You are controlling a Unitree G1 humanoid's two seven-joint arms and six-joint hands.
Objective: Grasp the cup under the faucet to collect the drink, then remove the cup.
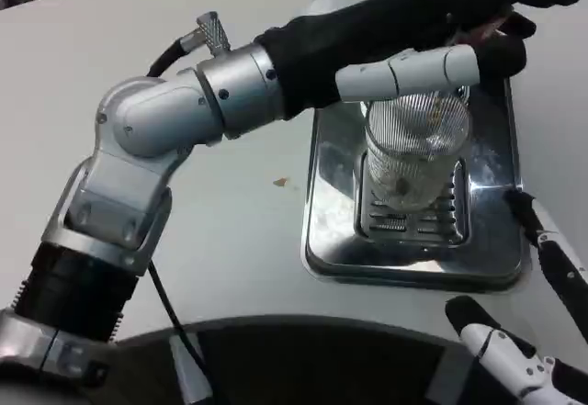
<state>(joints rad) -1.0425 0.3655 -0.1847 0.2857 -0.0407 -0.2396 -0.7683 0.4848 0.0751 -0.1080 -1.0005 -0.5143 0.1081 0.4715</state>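
Cup (415,152) rim hidden by left robot hand (413,33) | right robot hand (533,331) cropped

Cup (413,152) on tray (331,212) grate; left hand (413,33) above; right hand (542,331) right.

My left hand (432,33) reaches across the table (230,230) above the ribbed clear cup (415,152) — one white finger lies across its rim; whether I grip it I cannot tell. The cup stands upright on the slotted grate (404,226) of the steel drip tray (331,194). My right hand (533,331) sits at the tray's near right corner — fingers apart, holding nothing. A small tan speck (280,182) lies left of the tray.
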